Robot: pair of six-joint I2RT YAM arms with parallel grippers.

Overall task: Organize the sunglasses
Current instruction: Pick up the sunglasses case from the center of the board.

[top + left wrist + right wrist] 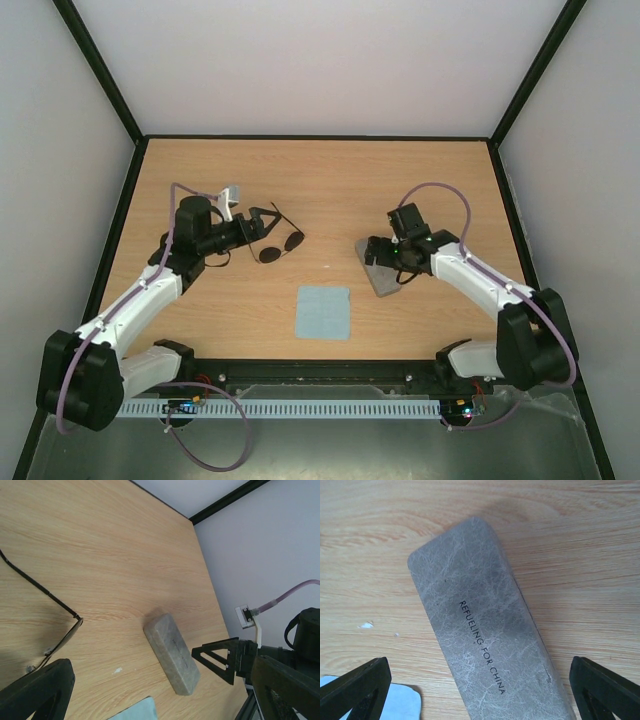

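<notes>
The sunglasses lie open on the wooden table, with dark round lenses and thin wire arms. My left gripper is open right beside them, its tips at the frame's left side. In the left wrist view one lens lies just past my left finger. Nothing is between the jaws. The closed grey case lies at right centre. My right gripper hovers over its far end, open wide. In the right wrist view the case fills the space between the fingers, untouched.
A light blue square cloth lies flat near the table's front edge, between the arms. Its corner shows in the right wrist view. Black-framed walls enclose the table on the left, right and back.
</notes>
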